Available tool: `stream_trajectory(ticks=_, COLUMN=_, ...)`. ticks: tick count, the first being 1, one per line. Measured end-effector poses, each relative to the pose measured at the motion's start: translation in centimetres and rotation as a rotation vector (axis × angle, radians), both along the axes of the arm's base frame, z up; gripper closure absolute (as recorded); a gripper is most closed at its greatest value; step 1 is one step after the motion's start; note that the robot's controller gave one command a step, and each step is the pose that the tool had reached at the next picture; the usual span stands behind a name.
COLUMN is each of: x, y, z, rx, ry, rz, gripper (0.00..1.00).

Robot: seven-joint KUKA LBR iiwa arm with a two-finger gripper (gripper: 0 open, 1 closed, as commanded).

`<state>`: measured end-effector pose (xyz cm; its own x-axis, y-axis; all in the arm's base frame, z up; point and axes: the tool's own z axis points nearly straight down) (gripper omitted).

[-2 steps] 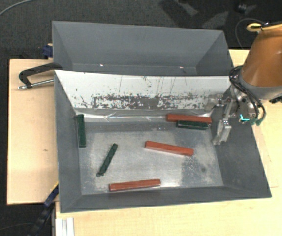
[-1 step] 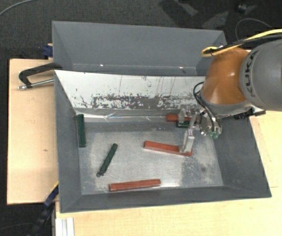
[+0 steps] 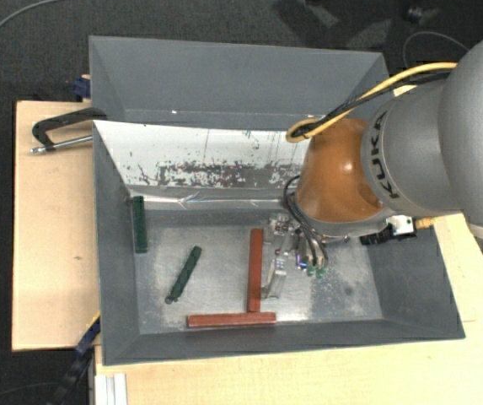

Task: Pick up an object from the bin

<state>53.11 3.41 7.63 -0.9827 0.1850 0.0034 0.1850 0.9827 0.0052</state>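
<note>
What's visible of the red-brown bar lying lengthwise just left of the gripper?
The red-brown bar is a long, slim, matte strip, material unclear. It lies flat on the bin floor, near the centre, running back to front. Its front end meets a second red-brown bar lying crosswise. The gripper hangs at its right edge; contact cannot be told.

The bin floor [image 3: 220, 256] is bare toward 3 o'clock. A long red-brown bar [image 3: 256, 264] lies just beside the gripper [image 3: 283, 277], at its 9 o'clock. A second red-brown bar [image 3: 231, 319] lies along the 6 o'clock wall. A green stick [image 3: 184, 274] and a green bar [image 3: 140, 224] lie toward 9 o'clock.
</note>
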Motion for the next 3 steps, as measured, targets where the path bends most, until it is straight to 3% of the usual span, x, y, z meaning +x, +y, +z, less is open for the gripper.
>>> stream_trajectory(ticks=1, x=3.5, y=4.7, z=6.7, rx=0.0, ry=-0.014, rz=-0.127, gripper=0.0)
stream_trajectory(ticks=2, x=-0.6, y=2.3, z=-0.5, rx=-0.004, ry=-0.008, rz=0.292, gripper=0.0)
stream_trajectory(ticks=3, x=3.8, y=-2.2, z=-0.4, rx=-0.006, ry=-0.012, rz=0.425, gripper=0.0)
